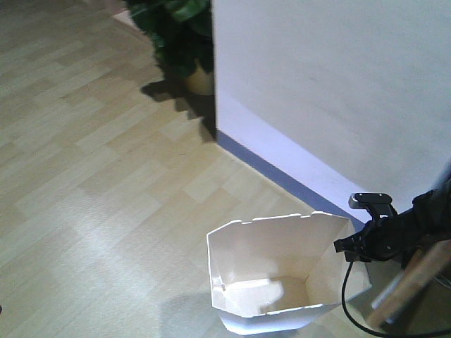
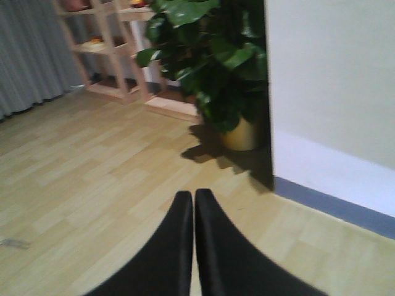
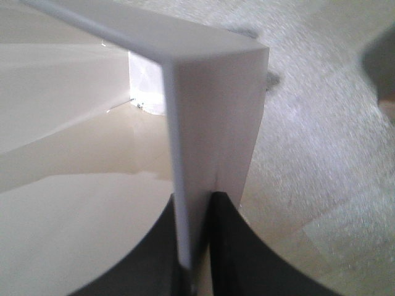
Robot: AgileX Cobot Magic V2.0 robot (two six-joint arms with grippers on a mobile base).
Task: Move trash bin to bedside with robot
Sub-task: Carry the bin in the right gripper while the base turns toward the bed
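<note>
Pinched between the fingers of the right gripper (image 3: 196, 206), closed with only thin plastic between them, is a rim corner of the white trash bin (image 1: 261, 257), which is held up off the wood floor (image 1: 91, 176) just beside the grey-skirted wall (image 1: 338, 84), with no bed in view. Off to the side, the left gripper (image 2: 194, 200) hangs over bare floor, its fingers pressed together on nothing. So narrow a bite on one edge looks likely to slip, or let the bin tilt and drag, once the base drives off, and the wall or the potted plant (image 1: 176, 35) beyond could catch it in a turn.
</note>
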